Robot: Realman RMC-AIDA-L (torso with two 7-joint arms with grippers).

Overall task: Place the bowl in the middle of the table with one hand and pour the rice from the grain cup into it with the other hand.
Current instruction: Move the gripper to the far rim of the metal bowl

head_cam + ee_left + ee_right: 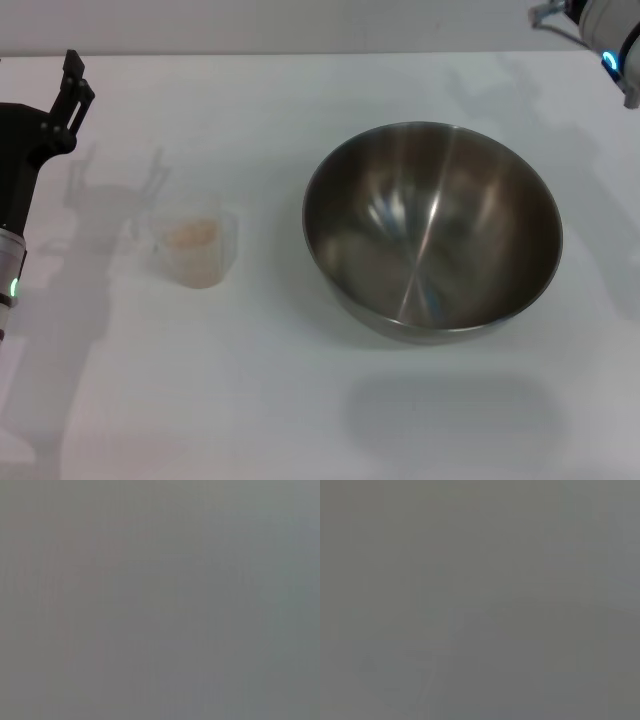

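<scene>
1. Two task things stand on the table [300, 420] in the head view. The bowl [432, 232] sits upright right of the middle, its shiny inside empty. The grain cup [197, 246] stands upright to its left, well apart from it, with the rice [191, 233] lying as a pale heap inside the cup. No grain shows in the bowl.

2. In the same view the left gripper [72, 85] hangs at the far left edge, above and to the left of the grain cup and clear of it. Its dark fingers point toward the far side of the table and hold nothing; whether they are spread or closed, I cannot tell from this angle. A green light shows on the left arm lower down the edge.

3. Only a corner of the right arm [612, 35] shows at the top right, white with a blue light, beyond the bowl and not touching it. Its fingers lie outside the view, so the state of its jaws cannot be told.

4. The left wrist view gives a flat grey field; nothing can be made out in it.

5. The right wrist view is the same plain grey, with no object to tell.
</scene>
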